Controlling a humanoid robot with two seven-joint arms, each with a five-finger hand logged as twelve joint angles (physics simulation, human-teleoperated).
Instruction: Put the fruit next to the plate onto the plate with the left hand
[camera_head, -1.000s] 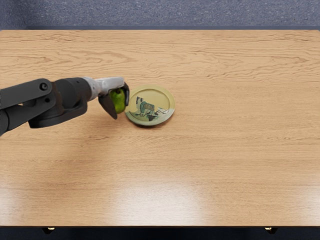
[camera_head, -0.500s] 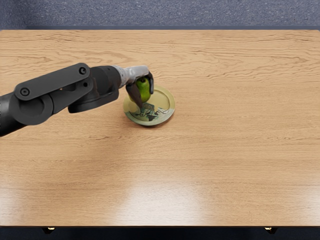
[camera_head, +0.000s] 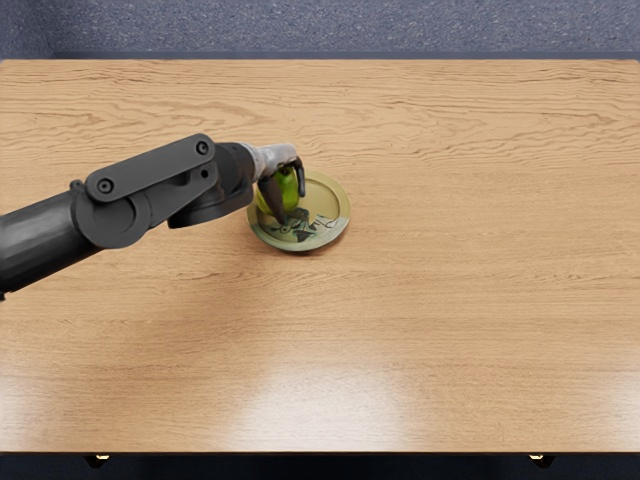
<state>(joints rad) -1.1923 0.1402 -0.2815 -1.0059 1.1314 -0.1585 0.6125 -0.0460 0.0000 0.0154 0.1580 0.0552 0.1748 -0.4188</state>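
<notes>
A green fruit (camera_head: 284, 189) is held over the left part of a round yellow-green plate (camera_head: 325, 205) with a painted picture on it. My left hand (camera_head: 283, 186) reaches in from the left edge and is shut on the fruit, dark fingers curled around it. Whether the fruit rests on the plate or hangs just above it I cannot tell, since the hand hides its underside. The right arm does not show.
The wooden table (camera_head: 450, 300) spreads wide around the plate. My black left forearm (camera_head: 140, 195) lies across the table's left side, just left of the plate.
The left hand carried the fruit rightward from beside the plate's left rim to over the plate, then lowered slightly. The forearm swung further in over the table.
</notes>
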